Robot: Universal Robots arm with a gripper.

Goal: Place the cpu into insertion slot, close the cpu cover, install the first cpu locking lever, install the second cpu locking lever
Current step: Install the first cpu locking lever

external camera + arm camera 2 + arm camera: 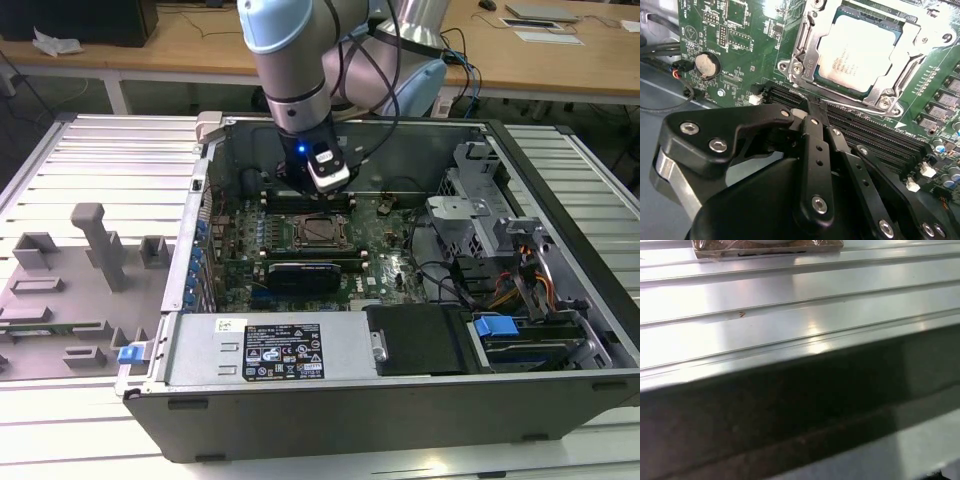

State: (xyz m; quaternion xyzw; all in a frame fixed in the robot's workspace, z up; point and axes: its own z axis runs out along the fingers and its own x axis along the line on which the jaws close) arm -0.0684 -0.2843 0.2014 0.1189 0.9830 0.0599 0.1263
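In the second wrist view the hand (809, 106) has its black fingers (815, 150) drawn together. Their tips sit just beside the near corner of the socket, close to a thin silvery rod (798, 91) that runs along that edge; whether the tips pinch the rod cannot be told. Right under the fingers run the long black memory slots (875, 135), which lie between the hand and the socket. The cpu (855, 50) lies flat in the insertion slot (318, 232), its silvery top showing through the window of the cpu cover (807, 47), which is folded down over it. Farther out on the green circuit board (740, 30) are a round coin battery (707, 65) and dark cables (660, 50) at the board's edge. In the exterior view the arm (300, 60) reaches down into the open computer case (330, 410), with a labelled power supply (285, 350) and a blue latch (495, 326) along the near side. The case rests on a ribbed metal desk (100, 150), and grey fixtures (95, 240) stand at the exterior view's left.
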